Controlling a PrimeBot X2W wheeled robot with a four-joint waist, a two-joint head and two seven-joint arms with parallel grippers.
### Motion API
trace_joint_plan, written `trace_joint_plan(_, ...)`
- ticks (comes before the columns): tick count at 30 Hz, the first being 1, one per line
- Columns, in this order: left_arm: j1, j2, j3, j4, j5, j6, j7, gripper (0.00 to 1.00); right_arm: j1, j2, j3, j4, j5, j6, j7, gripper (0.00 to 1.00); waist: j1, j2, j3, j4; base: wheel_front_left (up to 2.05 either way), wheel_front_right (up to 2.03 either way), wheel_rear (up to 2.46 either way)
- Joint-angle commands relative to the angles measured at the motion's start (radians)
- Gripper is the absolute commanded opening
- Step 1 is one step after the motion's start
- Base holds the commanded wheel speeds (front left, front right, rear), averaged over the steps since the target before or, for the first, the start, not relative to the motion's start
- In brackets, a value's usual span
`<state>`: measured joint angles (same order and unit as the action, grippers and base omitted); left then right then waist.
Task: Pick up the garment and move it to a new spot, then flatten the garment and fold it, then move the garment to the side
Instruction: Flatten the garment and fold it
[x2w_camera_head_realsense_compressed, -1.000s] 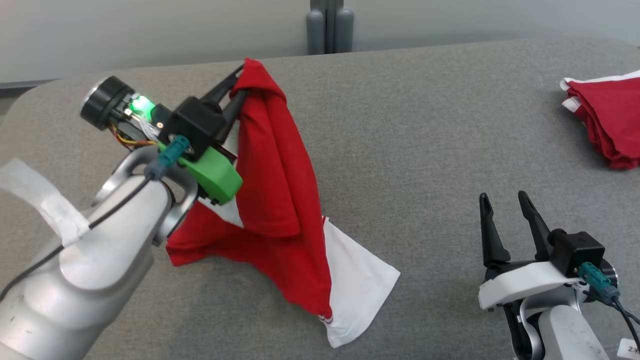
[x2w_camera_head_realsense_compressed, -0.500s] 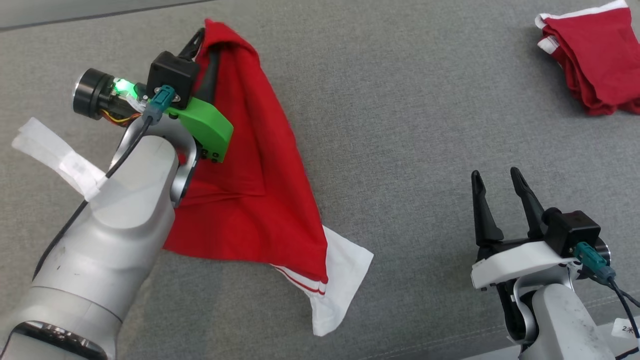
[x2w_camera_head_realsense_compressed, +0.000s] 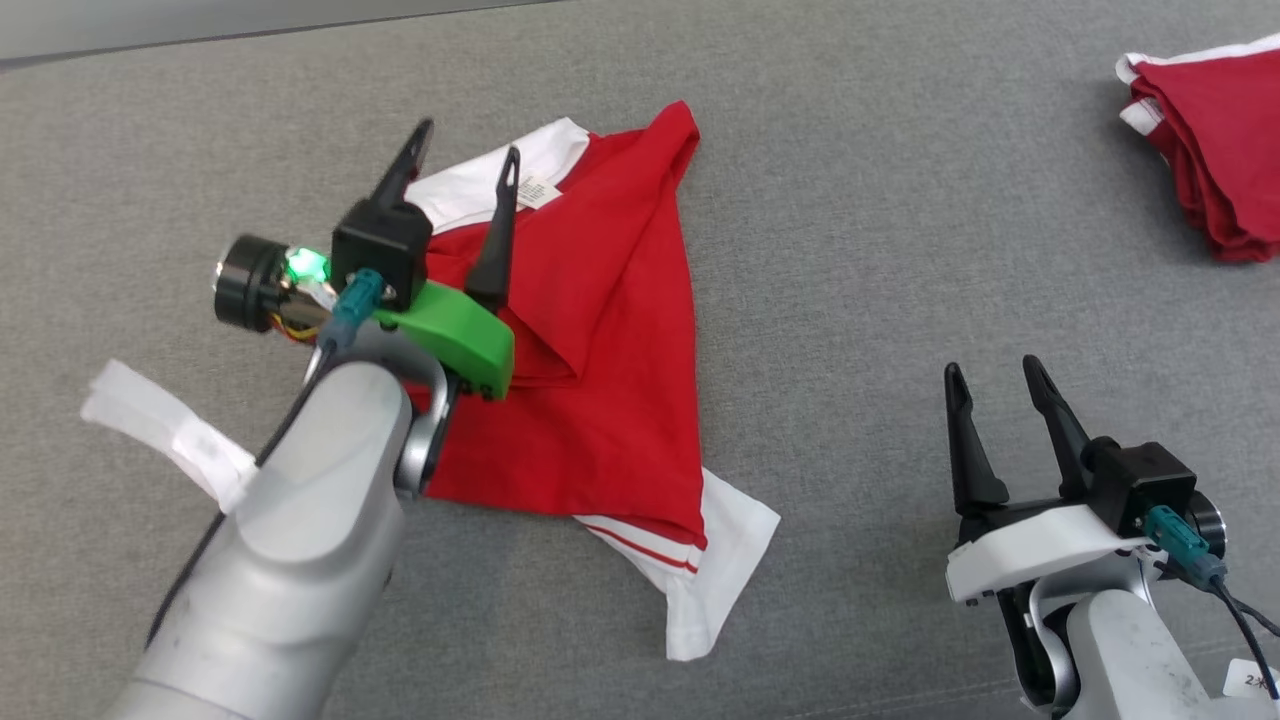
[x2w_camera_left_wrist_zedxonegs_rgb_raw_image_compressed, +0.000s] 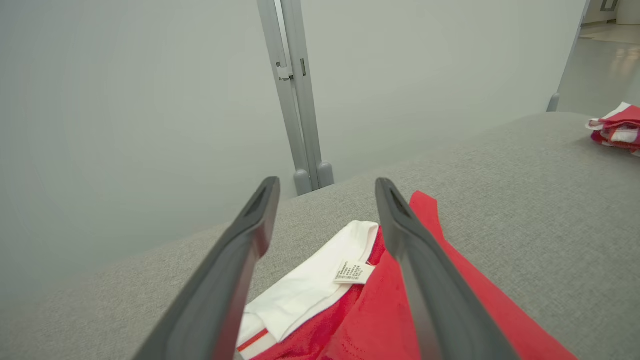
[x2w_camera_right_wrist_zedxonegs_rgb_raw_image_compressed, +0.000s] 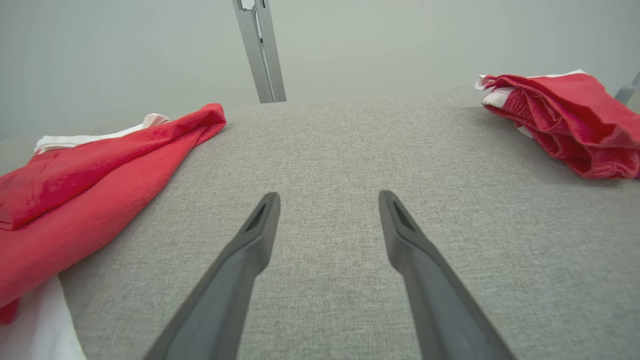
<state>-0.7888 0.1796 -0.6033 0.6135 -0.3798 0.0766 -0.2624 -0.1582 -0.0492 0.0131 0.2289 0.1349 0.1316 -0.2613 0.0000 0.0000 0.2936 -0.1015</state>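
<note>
On the grey surface (x2w_camera_head_realsense_compressed: 850, 250): padded fabric spanning the head view; it carries all cloth items.
Garment (x2w_camera_head_realsense_compressed: 610, 400): red T-shirt lying crumpled at left of centre, in a rough triangle with folded layers.
Garment, long axis: runs from far to near, leaning slightly toward the robot's right at the near end; the red peak points away from the robot, the white sleeve end points toward it.
Left arm (x2w_camera_head_realsense_compressed: 300, 560): pale forearm reaching from the lower left over the garment's left edge.
Left gripper (x2w_camera_head_realsense_compressed: 469, 140): fingers spread wide over the garment's far-left corner, holding nothing.
Right gripper (x2w_camera_head_realsense_compressed: 991, 365): fingers spread apart, empty, at lower right, well apart from the garment.
Bundle of red-and-white clothes (x2w_camera_head_realsense_compressed: 1220, 170): at the far right edge, well apart from the garment.
Near sleeve (x2w_camera_head_realsense_compressed: 720, 560): white, with red stripes at its seam.
Hem label (x2w_camera_head_realsense_compressed: 538, 190): small, white, lying beside the left gripper's right finger.
Change since one second ago: the left fingers then pinched a raised fold of the shirt; now they are apart and the cloth lies low. The right gripper's stance is unchanged.
</note>
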Motion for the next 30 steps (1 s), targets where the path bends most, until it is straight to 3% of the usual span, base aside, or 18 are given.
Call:
trace_joint_plan(1, 0.058, -0.004, 0.007, -0.024, -0.006, 0.003, -0.003, 1.00, 0.018, -0.003, -0.001, -0.006, -0.007, -0.002, 0.004, 1.00, 0.0000, 0.0000, -0.066, 0.066, 0.00, 0.00, 0.00)
trace_joint_plan(14, 0.481, -0.032, 0.104, -0.186, -0.041, 0.035, -0.003, 1.00, 0.120, -0.003, 0.041, -0.025, -0.014, -0.002, 0.063, 1.00, 0.0000, 0.0000, -0.186, 0.146, 0.00, 0.00, 0.00)
trace_joint_plan(22, 0.598, -0.048, 0.163, -0.209, -0.033, 0.042, -0.003, 1.00, 0.158, -0.003, 0.103, 0.007, 0.002, -0.002, 0.093, 1.00, 0.0000, 0.0000, -0.221, 0.176, 0.00, 0.00, 0.00)
trace_joint_plan(30, 0.639, -0.054, 0.204, -0.208, -0.014, 0.035, -0.003, 1.00, 0.156, -0.003, 0.092, 0.013, 0.003, -0.002, 0.083, 1.00, 0.0000, 0.0000, -0.239, 0.178, 0.00, 0.00, 0.00)
